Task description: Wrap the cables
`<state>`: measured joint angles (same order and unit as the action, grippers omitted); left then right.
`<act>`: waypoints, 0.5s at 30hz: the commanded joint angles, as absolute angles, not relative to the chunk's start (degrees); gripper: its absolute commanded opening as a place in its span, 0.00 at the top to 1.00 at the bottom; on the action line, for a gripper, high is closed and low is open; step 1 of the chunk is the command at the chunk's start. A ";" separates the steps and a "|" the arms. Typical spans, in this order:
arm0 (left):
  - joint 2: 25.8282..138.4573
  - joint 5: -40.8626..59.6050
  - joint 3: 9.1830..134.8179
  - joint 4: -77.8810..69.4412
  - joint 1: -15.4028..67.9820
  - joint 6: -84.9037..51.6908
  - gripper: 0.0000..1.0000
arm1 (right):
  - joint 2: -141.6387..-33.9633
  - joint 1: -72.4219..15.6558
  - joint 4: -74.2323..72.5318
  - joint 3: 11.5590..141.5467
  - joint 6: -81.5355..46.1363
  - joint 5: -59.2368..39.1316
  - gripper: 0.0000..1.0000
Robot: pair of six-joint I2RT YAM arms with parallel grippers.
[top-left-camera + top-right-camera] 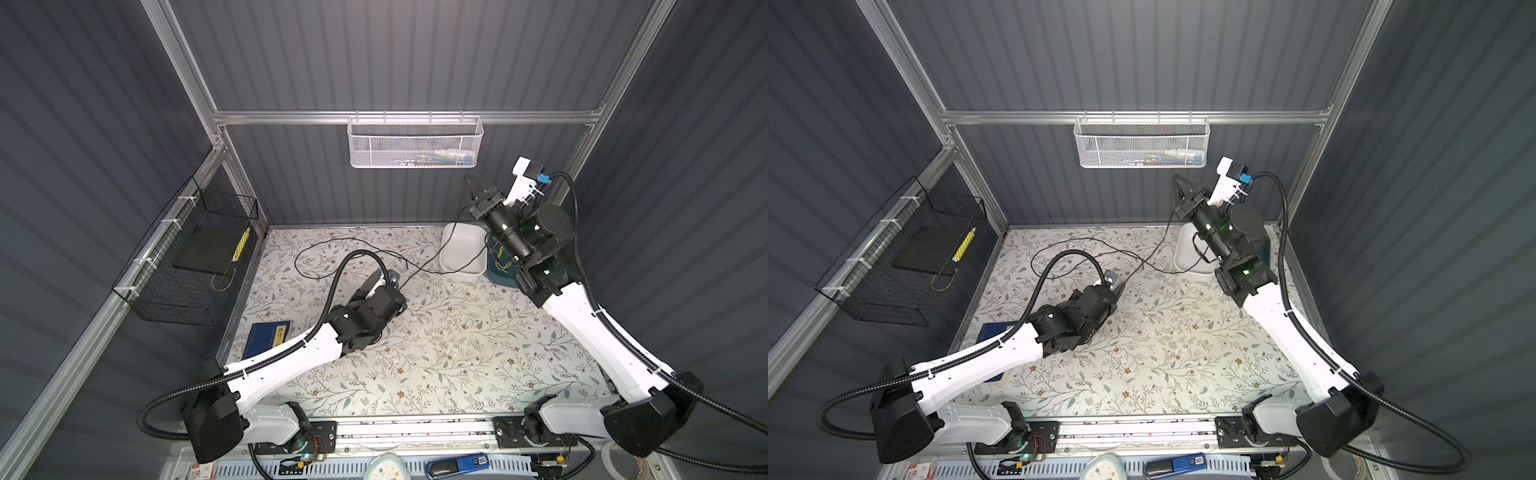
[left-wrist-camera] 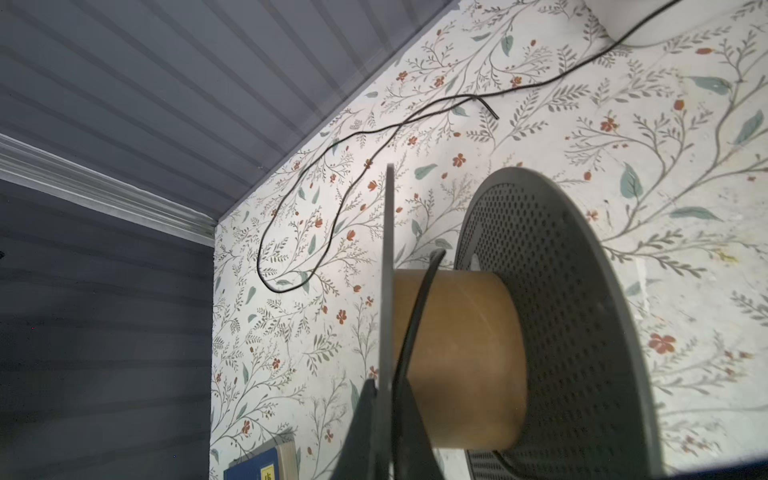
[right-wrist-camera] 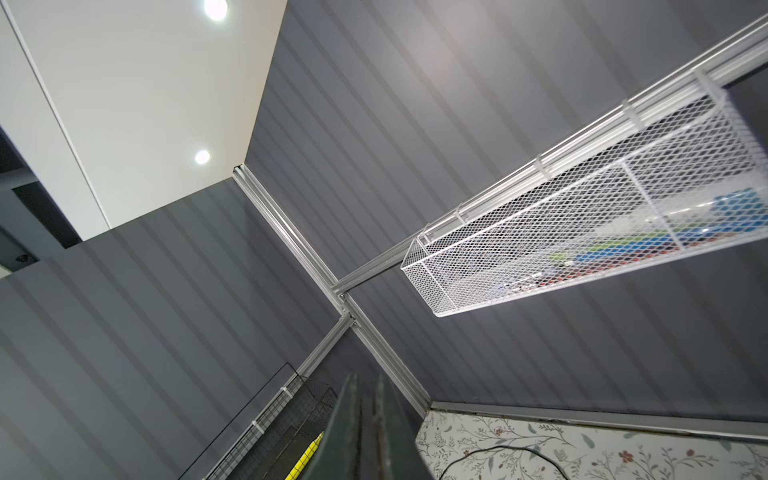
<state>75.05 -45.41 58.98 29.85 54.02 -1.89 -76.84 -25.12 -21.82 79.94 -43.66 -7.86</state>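
Black cable (image 2: 258,259), thin, takes one turn round the brown core (image 2: 457,353) of the grey spool (image 2: 561,332), hard against the thin flange. Spool is near the middle of the floral worktop (image 1: 436,353) and mostly hidden under the left arm in both top views. Left tool (image 2: 389,388) is clamped tight on that thin flange, one finger each side, and the cable passes just beside the inner finger.

Loose loop of cable lies flat between the spool and the back edge, toward the back left corner. Cut end lies flat just behind the spool. Another stretch heads for the back right corner, crosses the white bin (image 1: 461,268) and climbs off the worktop.

Right tool (image 1: 470,186) is raised above the back right corner, tips pointing up at the back wall. Its fingers are almost together, with only a thin slit in the right wrist view. In both top views the cable rises to the base of the fingers. Cable itself can be made out only on the worktop in the right wrist view.

Blue book (image 1: 266,336) is at the front left corner, partly under the left arm. White mesh basket (image 1: 415,145) hangs on the back rail.
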 commanded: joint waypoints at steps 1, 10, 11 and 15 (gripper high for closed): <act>72.51 -48.73 58.23 32.02 54.48 -5.56 1.00 | -78.20 -22.93 -25.28 84.54 -47.15 -13.81 0.83; 69.64 -49.68 57.35 35.22 55.11 -7.77 1.00 | -79.52 -18.30 -25.43 86.49 -52.34 -15.94 0.71; 69.10 -50.16 57.32 36.26 55.11 -8.40 1.00 | -78.97 -17.15 -24.57 86.82 -52.62 -16.24 0.70; 67.00 -50.94 56.37 38.51 55.09 -10.01 1.00 | -77.94 -12.44 -19.49 89.72 -53.04 -18.13 0.68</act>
